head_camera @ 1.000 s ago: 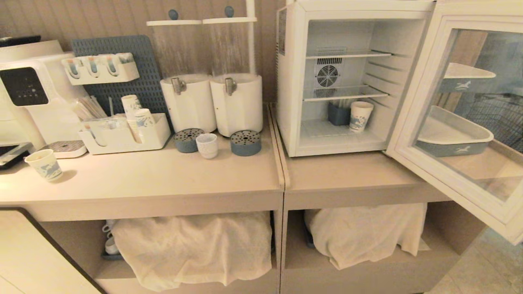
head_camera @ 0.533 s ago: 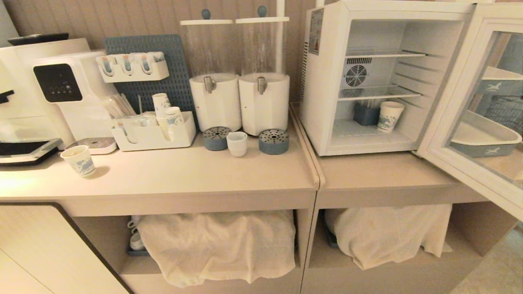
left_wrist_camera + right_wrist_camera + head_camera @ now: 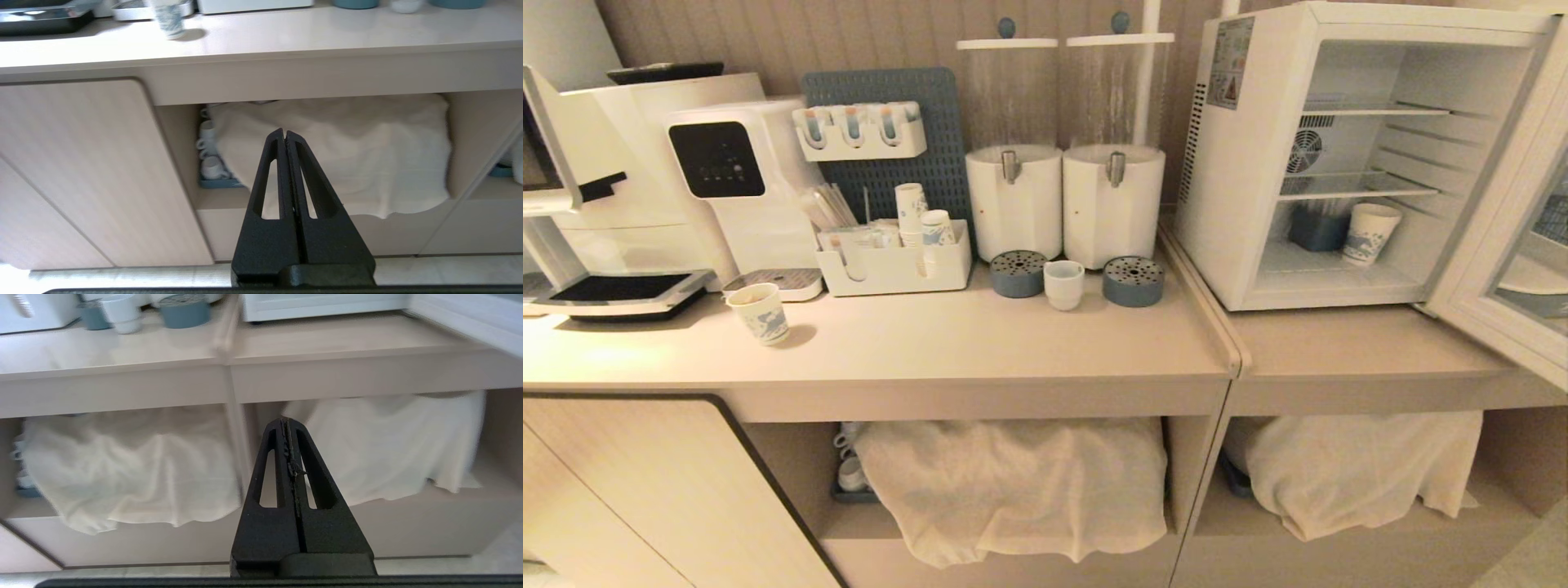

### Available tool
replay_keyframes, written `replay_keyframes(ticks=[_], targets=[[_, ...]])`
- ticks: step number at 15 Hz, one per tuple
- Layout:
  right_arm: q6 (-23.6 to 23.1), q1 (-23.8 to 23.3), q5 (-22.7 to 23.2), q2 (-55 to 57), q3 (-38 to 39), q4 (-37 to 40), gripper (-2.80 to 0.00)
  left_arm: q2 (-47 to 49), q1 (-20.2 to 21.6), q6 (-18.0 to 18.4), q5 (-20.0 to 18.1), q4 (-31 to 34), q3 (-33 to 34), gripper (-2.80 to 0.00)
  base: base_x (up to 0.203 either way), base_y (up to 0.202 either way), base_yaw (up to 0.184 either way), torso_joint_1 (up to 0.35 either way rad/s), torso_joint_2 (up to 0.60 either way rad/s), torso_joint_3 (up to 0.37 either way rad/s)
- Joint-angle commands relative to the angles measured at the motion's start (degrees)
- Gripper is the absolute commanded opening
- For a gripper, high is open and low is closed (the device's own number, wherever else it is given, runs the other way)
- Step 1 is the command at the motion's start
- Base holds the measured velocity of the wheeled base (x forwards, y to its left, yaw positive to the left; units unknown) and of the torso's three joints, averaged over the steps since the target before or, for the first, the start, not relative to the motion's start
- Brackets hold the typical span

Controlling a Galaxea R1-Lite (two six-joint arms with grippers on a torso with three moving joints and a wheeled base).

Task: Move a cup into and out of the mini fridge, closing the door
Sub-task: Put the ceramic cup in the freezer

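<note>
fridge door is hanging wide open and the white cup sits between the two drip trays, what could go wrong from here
1. The door juts out past the counter edge on the robot's right; the right arm or the base could clip it on approach.
2. The cup sits tight between two blue drip trays, under the dispenser taps, so a claw may knock one.
3. A patterned paper cup already stands on the mini fridge floor and could be tipped when the cup goes in.
</note>
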Motion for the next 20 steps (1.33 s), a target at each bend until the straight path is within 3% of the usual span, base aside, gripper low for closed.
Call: replay_keyframes(ticks=[1, 11, 20], targets=[[0.0, 0.0, 0.0, 0.1, 0.0, 0.1, -2.80, 0.0, 0.0, 0.0, 0.0, 0.0, 0.0, -2.80, -0.062, 0.207, -0.011, 0.002, 0.00, -0.002], [0.0, 0.0, 0.0, 0.1, 0.0, 0.0, -2.80, 0.0, 0.0, 0.1, -0.1, 0.1, -0.1, -2.80, -0.168, 0.170, 0.009, 0.003, 0.00, 0.001], [0.0, 0.0, 0.0, 0.1, 0.0, 0.0, -2.80, 0.0, 0.0, 0.4, 0.0, 0.0, -0.1, -2.80, -0.005, 0.007, 0.001, 0.000, 0.00, 0.000]])
